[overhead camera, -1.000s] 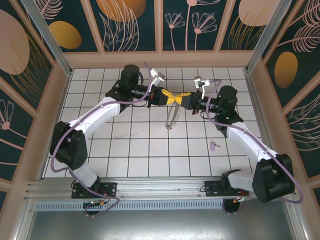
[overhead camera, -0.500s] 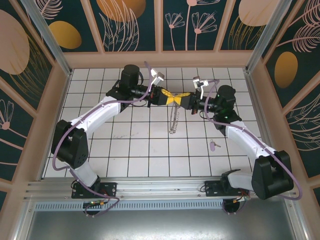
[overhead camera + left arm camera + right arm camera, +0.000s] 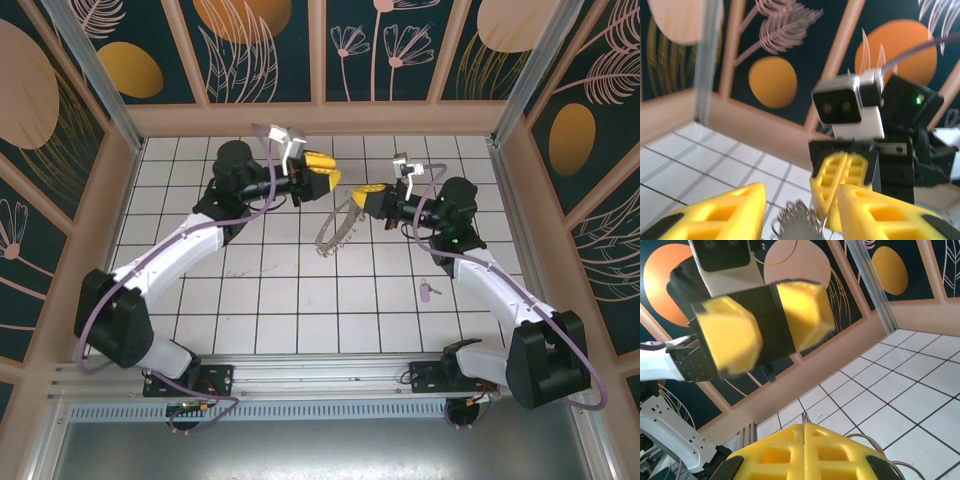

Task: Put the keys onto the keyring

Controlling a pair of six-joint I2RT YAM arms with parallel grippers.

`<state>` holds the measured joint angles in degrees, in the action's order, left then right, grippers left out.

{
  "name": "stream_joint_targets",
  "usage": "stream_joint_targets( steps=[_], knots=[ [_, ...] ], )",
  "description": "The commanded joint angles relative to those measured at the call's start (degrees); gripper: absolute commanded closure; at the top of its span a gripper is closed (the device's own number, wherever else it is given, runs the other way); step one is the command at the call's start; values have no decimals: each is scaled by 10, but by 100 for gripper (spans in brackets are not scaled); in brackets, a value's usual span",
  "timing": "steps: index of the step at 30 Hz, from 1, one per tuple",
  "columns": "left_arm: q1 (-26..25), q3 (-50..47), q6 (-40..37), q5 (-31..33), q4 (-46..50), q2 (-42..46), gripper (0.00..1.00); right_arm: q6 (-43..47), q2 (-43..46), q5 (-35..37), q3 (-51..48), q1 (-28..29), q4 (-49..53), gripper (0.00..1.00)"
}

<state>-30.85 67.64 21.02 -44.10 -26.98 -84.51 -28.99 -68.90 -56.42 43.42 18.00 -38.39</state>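
The keyring point(image 3: 333, 232) hangs in the air over the far middle of the white tiled table point(image 3: 280, 300), a thin grey chain loop that droops down and to the left from the right gripper point(image 3: 366, 193). That claw is clenched on the top of the loop: in the right wrist view its two yellow fingers point(image 3: 775, 455) meet along a single seam with no gap. In the left wrist view the same closed pair points level toward the camera with the bunched chain point(image 3: 796, 225) directly beneath its tips. Whether the lower end of the loop touches the tiles cannot be told from overhead. The one key point(image 3: 428, 290), small and pale lilac-pink with a rounded head, lies flat on a tile to the right of the table's middle. It is well apart from the chain and just beside the right arm's forearm, with neither claw touching it. The left gripper point(image 3: 322, 166) is raised just to the left of the right one and a little farther back. It is released and grasps nothing. Its yellow fingers point(image 3: 715, 215) stand wide apart in its own wrist view, with the chain visible through the gap. Seen from the right wrist camera, the pair point(image 3: 767, 322) faces back with dark space between the pads. Both arms reach in from the near edge and angle toward each other, purple cables running along them. Dark panels point(image 3: 260, 40) painted with orange discs and pale leaf shapes wall the table on three sides.
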Motion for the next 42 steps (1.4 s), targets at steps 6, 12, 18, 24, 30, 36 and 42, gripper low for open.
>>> stream_joint_targets(
  steps=[6,12,18,24,30,36,42],
  knots=[
    [0,-10,36,96,-33,35,49,-20,18,10,13,-1,-116,100],
    [1,-13,53,110,-42,24,45,-48,3,36,22,2,-203,100],
    [0,-12,77,123,-77,4,44,-93,-41,66,52,4,-300,100],
    [0,-11,112,131,-111,-12,44,-142,-93,97,81,6,-384,100],
    [1,-15,158,114,-166,-20,45,-203,-137,144,89,6,-473,100],
    [0,-13,207,78,-226,-32,48,-274,-192,185,103,6,-562,100],
    [0,-3,241,70,-262,-52,51,-312,-235,192,128,17,-599,100]
  ],
)
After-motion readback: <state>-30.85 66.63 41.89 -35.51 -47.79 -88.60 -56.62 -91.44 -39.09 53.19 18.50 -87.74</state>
